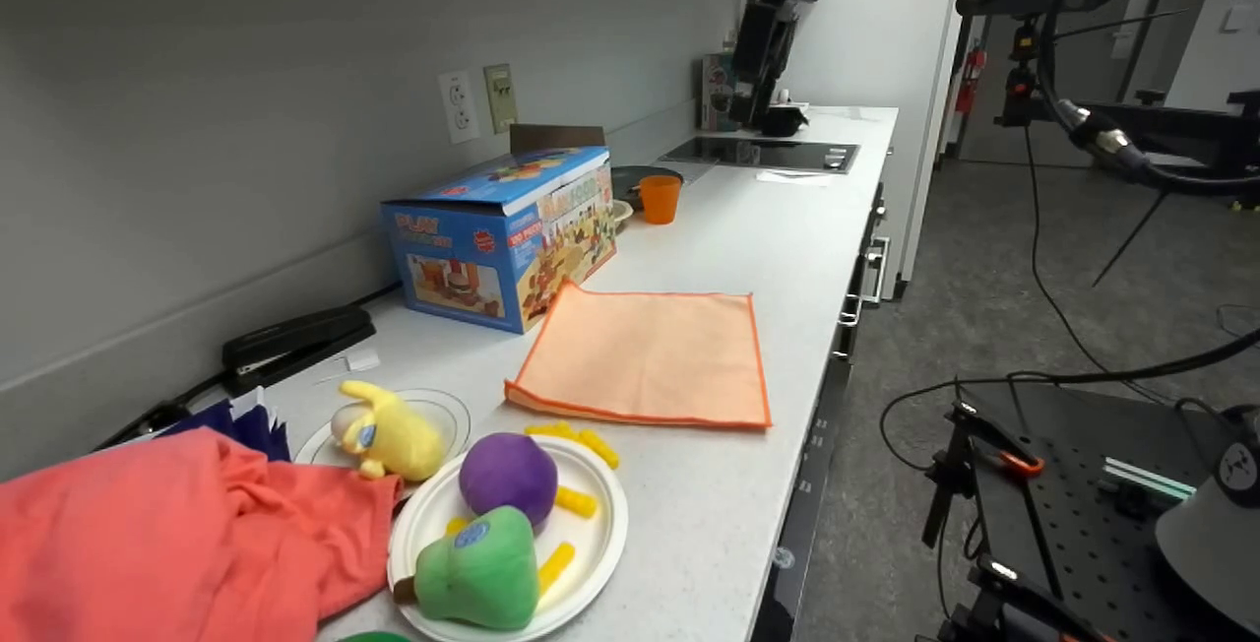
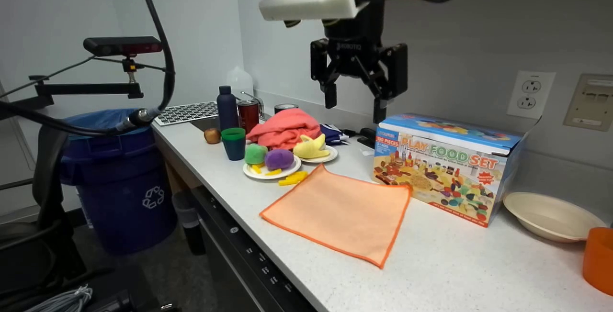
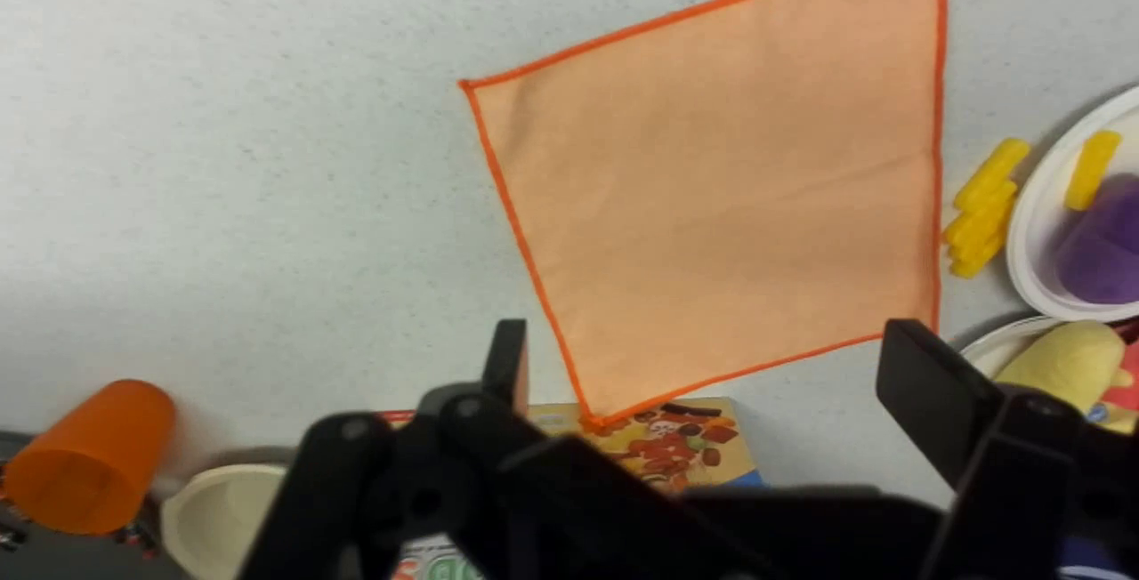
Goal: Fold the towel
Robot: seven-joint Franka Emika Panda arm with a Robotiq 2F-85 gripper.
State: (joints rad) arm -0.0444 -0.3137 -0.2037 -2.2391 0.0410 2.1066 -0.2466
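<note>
"Well, the gripper (image 2: 355,105) hangs high above the counter (image 2: 455,264), fingers (image 3: 930,398) spread wide and nothing between them, and the towel (image 3: 730,180) lies unfolded below, mostly out past the fingertips!"

"Not a fold made, by the look of things. So where does it go in?"

"Away from the play-food box (image 2: 438,168), surely. The towel's corner nearest the gripper seems to touch that box, tip slightly raised: tempting, but cramped for spread fingers. An outer hem farther from the gripper looks the better bet."

"And the technique?"

"Down slow, upright, a finger on each side of the hem, squeezing only as the tips brush the counter (press hard and the cloth will likely ruck up). Then low across, hem onto opposite hem, release once the edges agree."

"Lively surroundings, though!"

"Oh yes! Pale, speckled counter under the gripper. Past one finger, yellow sticks (image 3: 981,213) sit just beside the towel, with a plate (image 3: 1034,242) close by them; a sideways drag might scatter the lot. Past the other finger, an orange cup (image 3: 107,442) stands well apart."

"And farther out?"

"Grey wall (image 2: 459,72) behind the gripper in an exterior view, and a blue recycling bin (image 2: 124,187) down off the counter, well away from it."
</note>
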